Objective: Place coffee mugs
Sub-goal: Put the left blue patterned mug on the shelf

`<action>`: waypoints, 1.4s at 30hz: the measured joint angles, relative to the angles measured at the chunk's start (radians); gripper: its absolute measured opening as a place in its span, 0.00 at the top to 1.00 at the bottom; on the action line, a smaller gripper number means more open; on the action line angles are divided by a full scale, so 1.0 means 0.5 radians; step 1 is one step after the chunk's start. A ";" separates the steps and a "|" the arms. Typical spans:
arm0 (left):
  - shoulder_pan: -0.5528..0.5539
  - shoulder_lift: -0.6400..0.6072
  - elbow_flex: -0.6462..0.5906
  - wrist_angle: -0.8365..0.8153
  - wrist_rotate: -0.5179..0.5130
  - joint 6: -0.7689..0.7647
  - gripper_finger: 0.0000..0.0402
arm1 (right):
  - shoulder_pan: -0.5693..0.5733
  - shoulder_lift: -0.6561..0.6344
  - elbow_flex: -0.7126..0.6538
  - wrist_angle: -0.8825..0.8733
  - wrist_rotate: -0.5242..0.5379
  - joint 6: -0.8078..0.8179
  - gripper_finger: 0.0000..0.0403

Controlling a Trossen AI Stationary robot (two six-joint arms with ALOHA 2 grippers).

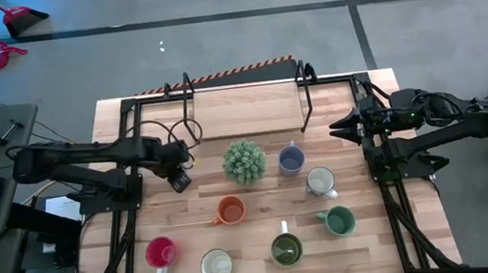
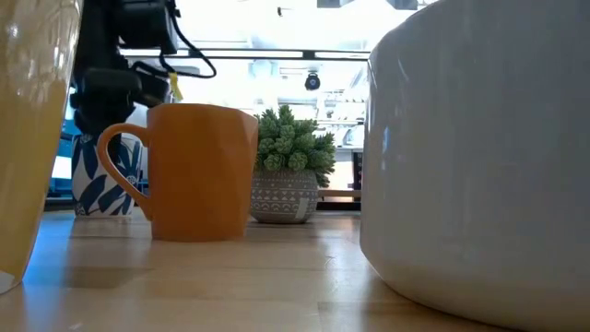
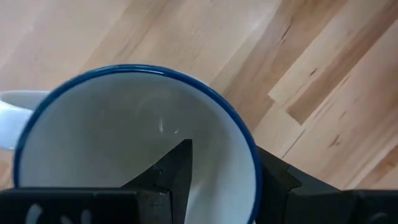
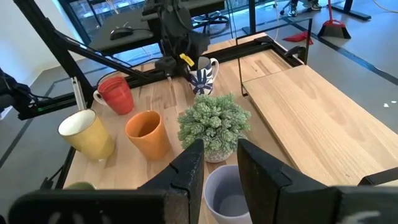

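Observation:
My left gripper (image 1: 179, 177) (image 3: 224, 152) is part open around the wall of a white mug with a blue rim and blue leaf pattern (image 4: 202, 76) (image 2: 103, 180), left of the spiky plant (image 1: 244, 161). The mug stands upright, its base at table level. My right gripper (image 1: 336, 128) (image 4: 221, 146) is open and hovers right of the pale blue mug (image 1: 291, 159) (image 4: 227, 194), touching nothing. The other mugs stand upright on the table: orange (image 1: 230, 211), red (image 1: 160, 252), cream (image 1: 215, 266), dark green (image 1: 286, 248), green (image 1: 338, 221), grey-white (image 1: 320, 181). My left gripper straddles the patterned mug's rim (image 3: 249, 140), not yet gripping it, on the side away from the handle (image 3: 12, 118). One finger (image 3: 177, 168) is inside the cup and the other (image 3: 277, 180) outside its wall, coming from above and pointing down. The mug is upright.
A wooden board in a black wire rack (image 1: 250, 108) takes up the far middle of the table. The plant sits in a patterned pot (image 2: 284, 195) between both grippers. Bare wood lies along the left side and near the far corners.

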 joint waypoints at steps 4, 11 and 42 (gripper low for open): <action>0.000 0.099 0.000 0.014 0.001 0.000 0.70 | 0.000 0.000 0.000 0.000 0.000 0.000 0.78; 0.001 0.261 0.000 0.162 0.031 0.037 0.75 | 0.000 0.000 0.000 -0.009 -0.002 0.000 0.78; 0.045 -0.049 0.980 0.098 0.074 0.103 0.96 | 0.000 0.000 -0.001 0.052 -0.003 -0.040 0.78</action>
